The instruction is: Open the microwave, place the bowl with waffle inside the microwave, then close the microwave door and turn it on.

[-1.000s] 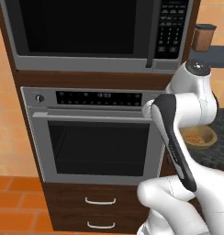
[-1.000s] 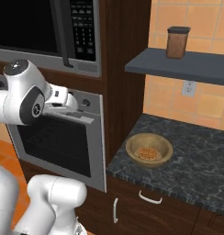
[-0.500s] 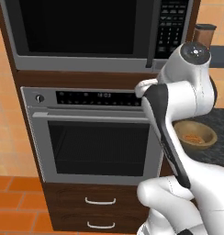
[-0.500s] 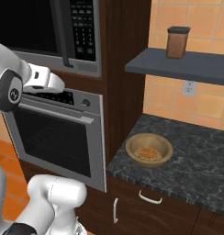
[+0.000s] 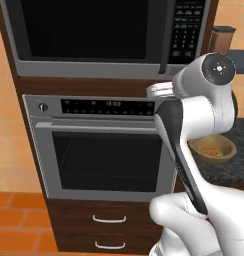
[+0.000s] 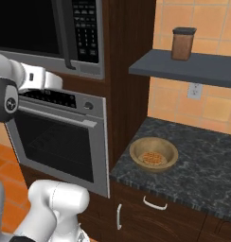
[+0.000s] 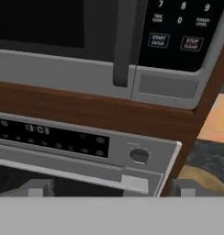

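I'm on the first step: getting the microwave open. Starting at the left, the microwave door (image 5: 81, 32) is shut, its dark glass flush with the frame. Its black vertical handle (image 7: 124, 43) hangs just left of the keypad (image 7: 180, 27), and from the hand camera the handle's lower end sits above and ahead of my fingers (image 7: 111, 189), which stand spread wide with nothing between them. The hand is level with the top of the oven (image 5: 101, 145) below, near the oven's right knob (image 7: 139, 156), so it is too low for the handle.

Further right, the bowl (image 6: 154, 154) sits on the dark worktop (image 6: 207, 165) beside the oven cabinet, with the waffle (image 6: 151, 158) lying in its middle. A brown canister (image 6: 183, 44) stands on the shelf (image 6: 193, 68) above, well apart from the bowl.

My judgement: next I need to raise the hand, bring the spread fingers around the handle bar, close on it, then pull outward so the door swings open.
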Motion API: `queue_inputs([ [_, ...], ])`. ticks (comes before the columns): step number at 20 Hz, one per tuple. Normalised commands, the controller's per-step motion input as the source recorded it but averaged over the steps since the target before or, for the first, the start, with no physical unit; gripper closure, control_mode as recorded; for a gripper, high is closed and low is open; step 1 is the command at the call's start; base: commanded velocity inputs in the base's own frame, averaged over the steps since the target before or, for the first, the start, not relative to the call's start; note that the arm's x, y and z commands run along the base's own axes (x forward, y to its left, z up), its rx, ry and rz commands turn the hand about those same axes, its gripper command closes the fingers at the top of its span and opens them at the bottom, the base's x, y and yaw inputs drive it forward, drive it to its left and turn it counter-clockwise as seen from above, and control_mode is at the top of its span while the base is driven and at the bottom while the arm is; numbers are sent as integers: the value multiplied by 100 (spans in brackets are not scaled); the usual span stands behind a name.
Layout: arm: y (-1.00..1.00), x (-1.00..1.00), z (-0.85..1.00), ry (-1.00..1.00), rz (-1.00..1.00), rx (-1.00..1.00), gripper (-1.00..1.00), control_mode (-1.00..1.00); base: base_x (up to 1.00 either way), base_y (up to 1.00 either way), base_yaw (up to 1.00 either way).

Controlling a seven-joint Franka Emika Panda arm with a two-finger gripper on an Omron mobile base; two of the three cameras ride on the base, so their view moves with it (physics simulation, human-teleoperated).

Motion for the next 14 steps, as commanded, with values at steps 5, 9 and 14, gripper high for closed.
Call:
queue_inputs([
  [5,7,1,39,-23,0,0,-100,-100,0,0,0],
  [9,2,15,41,-5,0,-3,-100,-100,0,0,0],
  [14,0,27,36,0,0,-2,-100,-100,0,0,0],
])
